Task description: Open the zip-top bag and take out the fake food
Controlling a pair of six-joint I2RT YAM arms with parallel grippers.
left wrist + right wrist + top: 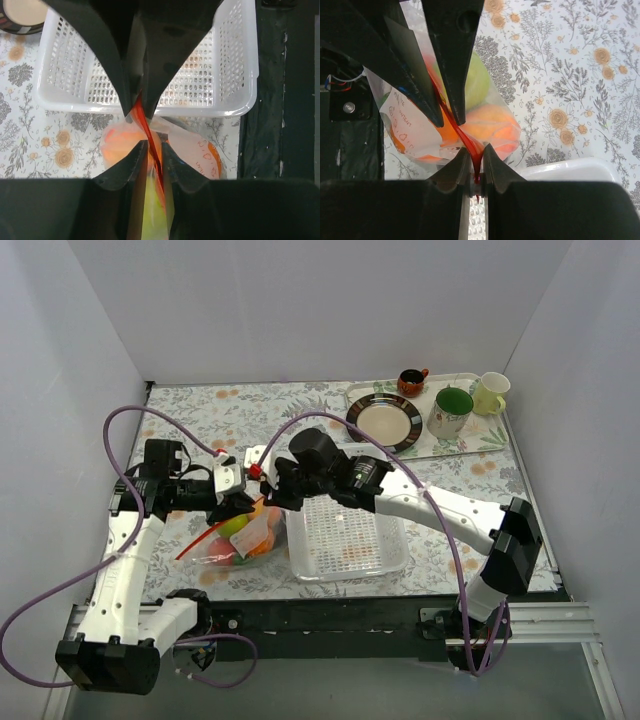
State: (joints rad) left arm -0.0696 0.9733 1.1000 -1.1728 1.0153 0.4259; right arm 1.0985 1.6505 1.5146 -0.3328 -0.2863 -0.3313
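Note:
The zip-top bag (238, 545) lies on the floral table left of the basket, its orange-red zip strip (146, 127) pulled upward. Inside it I see fake food: a lime-green apple (480, 80), an orange ball (492, 127) and other orange-pink fruit (122, 145). My left gripper (154, 156) is slightly open around the zip strip; it shows in the top view (240, 503). My right gripper (476, 167) is shut on the same strip a little further along, and shows in the top view (272, 492). The two grippers' fingertips nearly touch above the bag.
A white mesh basket (292, 545) stands right of the bag, close under the right arm. A tray (470, 445) at the back right holds a brown-rimmed plate (385, 420), a green mug (450, 412), a yellow cup (490, 392) and a small brown cup (411, 381). The table's front edge is black.

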